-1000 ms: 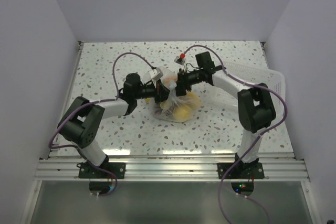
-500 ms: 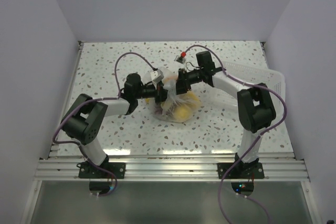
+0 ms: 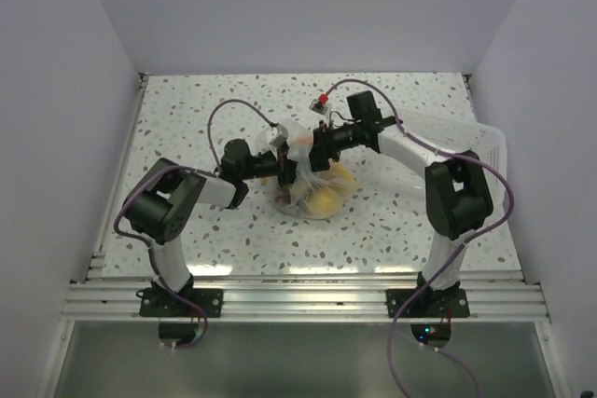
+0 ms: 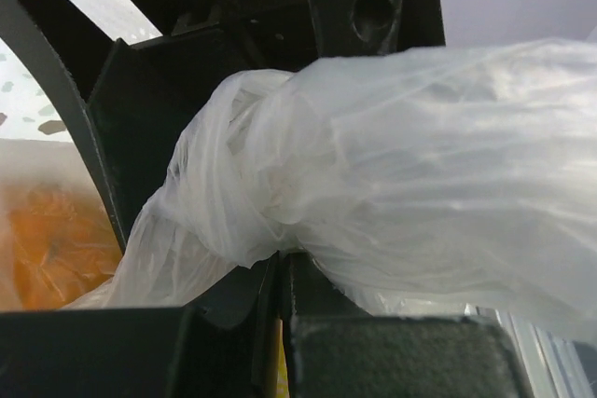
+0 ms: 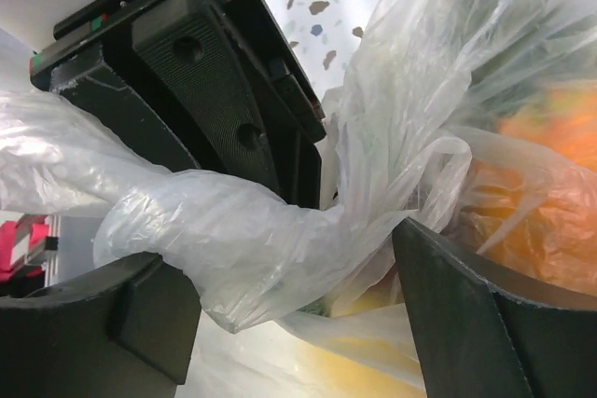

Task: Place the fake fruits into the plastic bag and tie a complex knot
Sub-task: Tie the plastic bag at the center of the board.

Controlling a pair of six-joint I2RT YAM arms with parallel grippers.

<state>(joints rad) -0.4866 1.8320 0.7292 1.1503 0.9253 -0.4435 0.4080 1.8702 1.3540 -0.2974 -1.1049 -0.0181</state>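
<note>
As right hand (image 5: pixel 280 305) sprang open around knot (image 4: pixel 242 174), left hand (image 3: pixel 284 167) stayed clenched on plastic bag (image 3: pixel 300 174) neck; fake fruits (image 3: pixel 325 200) inside, knot likely unfinished

The counter (image 3: pixel 187 109) was lit evenly from above, with faint shadows. In the wrist views the plastic bag (image 4: pixel 392 165) was rendered fairly sharp and well exposed.

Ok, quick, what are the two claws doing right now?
Left gripper: closed, pinching the plastic bag's twisted neck.
Right gripper: open, bag plastic between its fingers.
</note>
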